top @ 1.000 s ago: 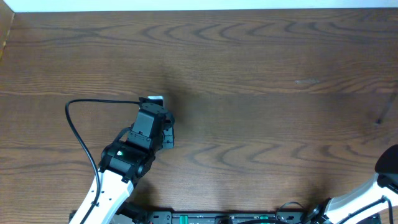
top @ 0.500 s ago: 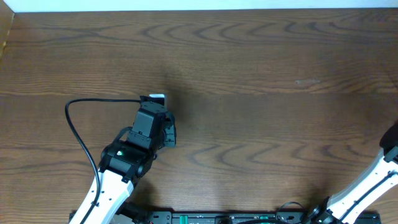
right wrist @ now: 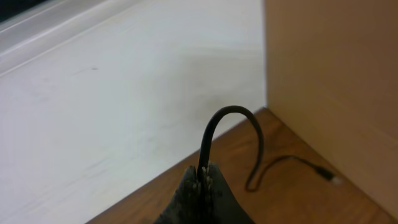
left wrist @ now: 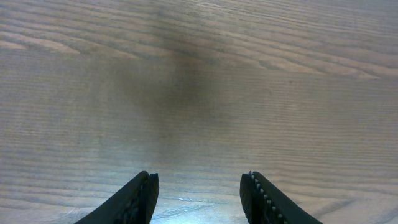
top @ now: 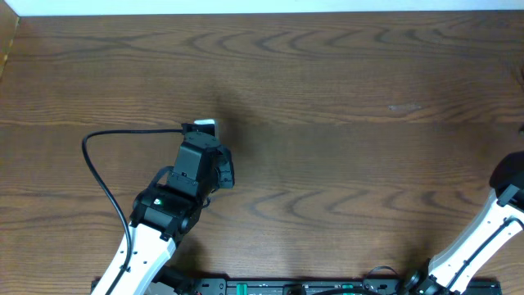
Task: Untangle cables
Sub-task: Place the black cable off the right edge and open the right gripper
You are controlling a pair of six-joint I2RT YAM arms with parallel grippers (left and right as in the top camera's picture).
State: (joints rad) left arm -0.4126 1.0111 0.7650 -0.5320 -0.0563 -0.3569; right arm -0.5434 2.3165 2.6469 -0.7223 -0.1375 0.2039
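Observation:
In the right wrist view my right gripper (right wrist: pixel 204 178) is shut on a thin black cable (right wrist: pixel 231 112). The cable rises from the jaws, arches over and drops to the wooden table (right wrist: pixel 292 205), ending in a small plug (right wrist: pixel 329 178). My right arm (top: pixel 508 184) shows only at the right edge of the overhead view. My left gripper (left wrist: pixel 199 178) hovers low over bare wood, open, with nothing between its fingers (left wrist: pixel 144 190). In the overhead view the left arm (top: pixel 196 168) sits left of centre.
A black wire (top: pixel 88 160) arcs from the left wrist out to the left and back over that arm. A brown panel (right wrist: pixel 329 68) stands just past the table corner, with a pale wall along the edge.
The right arm has risen along the right edge of the overhead view. The left wrist crept slightly forward, and its wire loop slid a little left.

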